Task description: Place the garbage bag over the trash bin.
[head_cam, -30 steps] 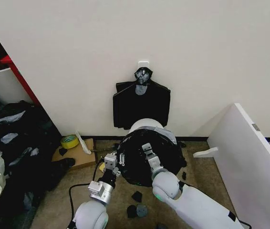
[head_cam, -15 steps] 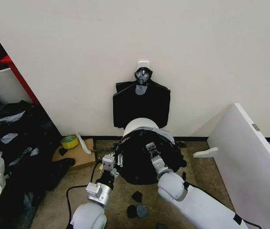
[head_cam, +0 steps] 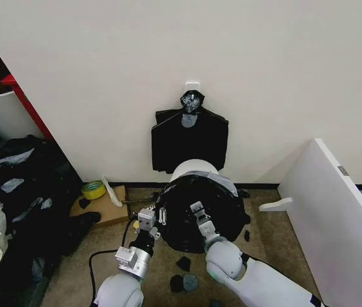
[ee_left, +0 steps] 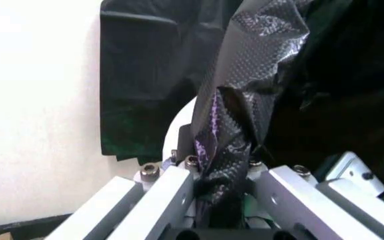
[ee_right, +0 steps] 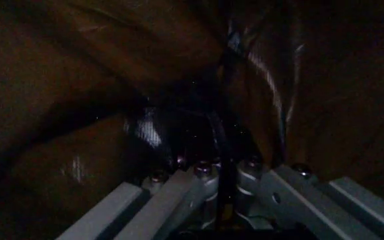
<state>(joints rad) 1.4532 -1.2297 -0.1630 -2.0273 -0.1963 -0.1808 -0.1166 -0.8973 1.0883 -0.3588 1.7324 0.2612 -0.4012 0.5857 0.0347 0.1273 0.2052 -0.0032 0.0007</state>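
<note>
The trash bin (head_cam: 192,169), a round white bucket, stands against the wall with only its far rim showing. The black garbage bag (head_cam: 216,214) hangs over its near side in a wide round shape. My left gripper (head_cam: 158,215) is at the bag's left edge. In the left wrist view this gripper (ee_left: 223,175) is shut on a crinkled fold of the garbage bag (ee_left: 245,90), with the bin's white rim (ee_left: 178,122) behind. My right gripper (head_cam: 197,210) sits near the bag's middle front. Seen from the right wrist, it (ee_right: 222,170) is shut on dark bag film (ee_right: 178,100).
A flat black bundle (head_cam: 189,139) hangs from a wall hook right above the bin. A white board (head_cam: 334,217) leans at the right. Yellow tape (head_cam: 93,189) and cardboard (head_cam: 107,210) lie at the left, beside a pile of black bags (head_cam: 21,192). Black scraps (head_cam: 184,280) lie on the floor.
My right gripper has drawn back toward me and a little left with the bag. The bag now looks rounder and covers more of the bin's white top. The left gripper has barely moved.
</note>
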